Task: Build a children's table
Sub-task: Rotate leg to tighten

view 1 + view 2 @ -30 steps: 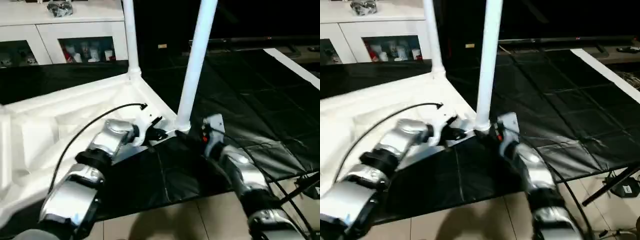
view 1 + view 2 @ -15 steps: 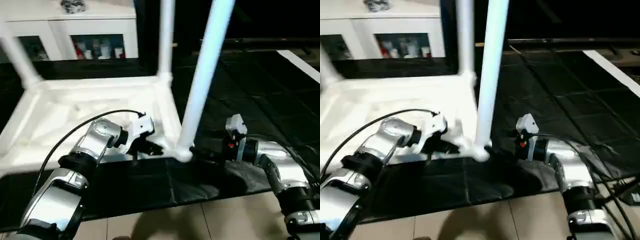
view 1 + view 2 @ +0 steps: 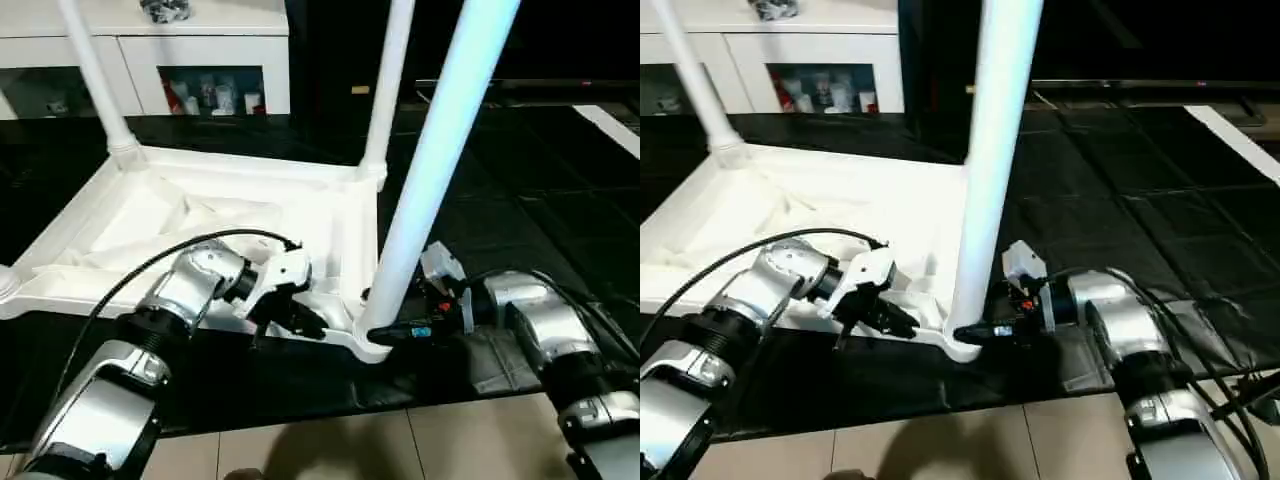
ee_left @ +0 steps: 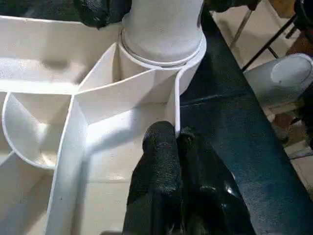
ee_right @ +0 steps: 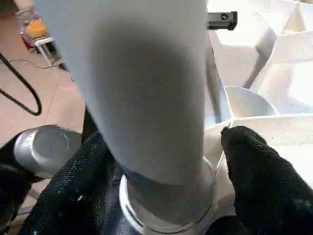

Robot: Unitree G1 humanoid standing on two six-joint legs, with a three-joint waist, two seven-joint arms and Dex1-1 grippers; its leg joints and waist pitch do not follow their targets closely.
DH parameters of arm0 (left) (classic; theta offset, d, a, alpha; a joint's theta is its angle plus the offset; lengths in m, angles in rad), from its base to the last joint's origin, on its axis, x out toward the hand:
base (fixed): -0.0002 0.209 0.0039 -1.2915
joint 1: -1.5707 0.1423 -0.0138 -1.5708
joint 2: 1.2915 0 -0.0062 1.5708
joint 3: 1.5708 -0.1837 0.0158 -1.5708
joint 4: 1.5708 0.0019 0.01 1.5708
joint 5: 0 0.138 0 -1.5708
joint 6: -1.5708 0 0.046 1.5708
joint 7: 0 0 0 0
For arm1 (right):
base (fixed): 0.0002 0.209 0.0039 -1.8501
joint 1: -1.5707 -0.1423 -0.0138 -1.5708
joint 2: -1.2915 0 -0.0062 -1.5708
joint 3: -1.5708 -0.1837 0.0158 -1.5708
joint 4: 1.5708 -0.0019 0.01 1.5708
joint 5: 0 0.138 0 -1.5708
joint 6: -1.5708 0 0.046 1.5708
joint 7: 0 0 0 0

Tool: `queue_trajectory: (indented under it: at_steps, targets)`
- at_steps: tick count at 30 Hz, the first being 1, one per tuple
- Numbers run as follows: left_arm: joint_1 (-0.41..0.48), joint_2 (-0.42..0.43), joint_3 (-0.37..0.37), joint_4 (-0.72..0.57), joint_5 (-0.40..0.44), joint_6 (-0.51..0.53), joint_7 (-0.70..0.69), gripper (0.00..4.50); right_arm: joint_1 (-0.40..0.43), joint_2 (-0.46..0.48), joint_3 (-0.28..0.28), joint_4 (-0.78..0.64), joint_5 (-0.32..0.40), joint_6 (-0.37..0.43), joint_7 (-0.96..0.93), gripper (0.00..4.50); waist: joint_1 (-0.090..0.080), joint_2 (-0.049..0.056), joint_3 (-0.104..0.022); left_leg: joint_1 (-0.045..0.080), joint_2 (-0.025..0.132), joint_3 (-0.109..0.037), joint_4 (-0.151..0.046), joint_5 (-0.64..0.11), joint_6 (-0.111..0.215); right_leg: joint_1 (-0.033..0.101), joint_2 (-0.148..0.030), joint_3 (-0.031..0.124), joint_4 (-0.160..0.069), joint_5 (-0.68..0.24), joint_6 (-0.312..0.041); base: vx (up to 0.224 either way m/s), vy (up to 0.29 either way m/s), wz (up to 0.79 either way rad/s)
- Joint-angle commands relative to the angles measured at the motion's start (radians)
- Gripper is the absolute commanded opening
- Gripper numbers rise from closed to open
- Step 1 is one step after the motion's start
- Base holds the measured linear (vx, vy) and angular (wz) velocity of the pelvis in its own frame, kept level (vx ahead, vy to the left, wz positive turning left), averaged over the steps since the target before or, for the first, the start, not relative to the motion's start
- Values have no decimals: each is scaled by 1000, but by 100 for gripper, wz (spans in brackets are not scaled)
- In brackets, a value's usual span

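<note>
The white children's table lies upside down on black cloth, its ribbed underside facing up. Three tapered legs stand in corner sockets: two at the back and one at the near corner. My left gripper is shut on the thin rim wall beside that near socket, as the left wrist view shows. My right gripper is closing around the near leg at its base; its fingers are still open on both sides of the leg.
A white glass-door cabinet stands behind the table. The black cloth stretches away to the right. The near socket sits close to the cloth's front edge, with tiled floor below. A black cable loops over my left forearm.
The view has shifted. The table top has swung round with my left gripper on it, so a third leg now stands at the far left. My right forearm has swung out to the right.
</note>
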Motion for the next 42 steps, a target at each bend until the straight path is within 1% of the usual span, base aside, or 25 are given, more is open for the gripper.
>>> queue_trajectory:
  at_steps: [1,7,10,12,16,17,18,19,20,21,22,23,24,25,26,28,29,31,32,35,37,38,39,40,42]
  targets:
    - [15,-4,-48,-13,12,0,-44,0,-14,-4,10,11,9,-6,23,306,-7,-12,-67,5,55,-6,-61,-106,90,59,-80,67,-65,-154,-222,0,0,0]
    - [19,-3,-47,-27,11,8,-49,0,-24,1,8,32,12,-4,51,254,-7,-12,-69,2,53,-6,-60,-90,95,60,-78,66,-64,-140,-222,0,0,0]
    - [23,-4,-37,-30,4,26,-41,0,-21,5,5,37,17,0,57,231,-7,-7,-69,4,53,-6,-60,-90,93,59,-78,66,-62,-130,-227,0,0,0]
    - [23,-6,-33,-26,3,29,-32,0,-18,7,3,35,20,2,57,222,-8,-10,-69,1,52,-6,-59,-88,94,61,-78,66,-62,-123,-229,0,0,0]
    - [14,-39,0,-3,-11,68,36,0,21,21,-15,-7,44,24,24,211,-6,-7,-68,4,52,-6,-59,-107,87,60,-77,66,-67,-148,-227,0,0,0]
    - [10,-49,8,5,-12,81,58,0,38,30,-25,-28,55,38,2,211,-5,-1,-67,5,53,-6,-60,-112,85,59,-77,66,-68,-156,-225,0,0,0]
    - [5,-60,17,16,-12,91,90,0,56,42,-39,-47,65,49,-32,210,-4,-4,-65,8,54,-6,-62,-120,82,58,-76,67,-72,-166,-216,0,0,0]
    - [-4,-78,34,36,-11,106,144,0,75,66,-59,-66,73,64,-98,209,-6,-2,-65,11,55,-7,-64,-145,72,57,-77,67,-75,-190,-215,0,0,0]
    - [-7,-83,38,41,-11,111,160,0,78,73,-64,-67,72,66,-118,209,-7,-4,-64,7,53,-7,-64,-145,68,60,-76,67,-75,-198,-207,0,0,0]
    - [-17,-98,51,57,-9,126,206,0,89,97,-76,-71,64,77,-191,209,-8,2,-62,7,51,-9,-67,-161,56,60,-79,65,-81,-243,-195,0,0,0]
    - [-17,-98,51,57,-9,126,206,0,89,97,-76,-71,64,77,-191,209,-11,0,-61,9,49,-10,-69,-180,41,60,-79,64,-87,-297,-176,0,0,0]
    - [-35,-126,73,81,-8,160,290,0,103,139,-90,-71,37,81,-319,209,-12,-1,-60,10,47,-10,-70,-189,38,61,-80,63,-92,-325,-166,0,0,0]
    - [-36,-127,74,82,-8,161,293,0,104,140,-91,-71,36,81,-323,209,-19,0,-54,11,47,-13,-74,-214,22,56,-80,62,-98,-385,-145,0,0,0]
    - [-48,-146,89,96,-12,184,339,0,110,169,-100,-68,20,87,-402,208,-26,4,-55,14,45,-16,-75,-239,14,59,-83,60,-106,-432,-131,0,0,0]
    - [-65,-173,113,118,-19,208,411,0,110,209,-111,-47,-9,82,-517,206,-32,2,-54,13,46,-15,-76,-239,11,58,-82,62,-107,-430,-130,0,0,0]
    - [-89,-218,150,146,-31,240,518,0,106,280,-125,-21,-38,88,-667,204,-50,8,-57,13,45,-19,-78,-235,-9,56,-79,63,-101,-393,-140,0,0,0]
    - [-100,-241,170,159,-39,250,575,0,93,314,-131,4,-54,96,-753,203,-56,6,-58,11,44,-20,-78,-235,-9,57,-79,62,-101,-385,-143,0,0,0]
    - [-110,-262,189,173,-45,256,629,0,82,346,-137,19,-66,107,-828,200,-68,6,-59,8,39,-17,-74,-225,3,59,-77,62,-102,-364,-152,0,0,0]
    - [-116,-274,200,181,-47,257,663,0,73,364,-140,31,-71,106,-865,199,-68,12,-60,10,39,-17,-73,-223,6,58,-78,62,-101,-356,-157,0,0,0]
    - [-149,-337,248,226,-51,233,859,0,-22,455,-162,149,-117,98,-1141,197,-81,13,-58,7,38,-17,-74,-223,9,56,-74,62,-99,-341,-169,0,0,0]
    - [-151,-342,246,225,-46,233,867,0,-39,463,-165,172,-125,91,-1179,197,-82,9,-58,12,38,-16,-74,-243,9,56,-75,61,-106,-366,-157,0,0,0]
    - [-160,-348,240,230,-29,231,876,0,-60,488,-200,194,-111,75,-1206,197,-82,10,-59,8,38,-17,-75,-229,17,57,-77,63,-102,-344,-160,0,0,0]
    - [-160,-348,240,230,-29,231,876,0,-60,488,-200,194,-111,75,-1206,197,-82,11,-60,6,39,-17,-75,-222,21,59,-76,64,-100,-328,-162,0,0,0]
    - [-163,-342,233,234,-18,232,859,0,-69,497,-222,197,-100,68,-1213,250,-80,12,-61,7,39,-15,-75,-206,30,59,-75,65,-99,-288,-168,0,0,0]
    - [-166,-337,230,239,-11,233,850,0,-74,499,-229,199,-99,65,-1221,266,-81,14,-62,7,39,-13,-74,-189,40,59,-74,66,-94,-237,-181,0,0,0]
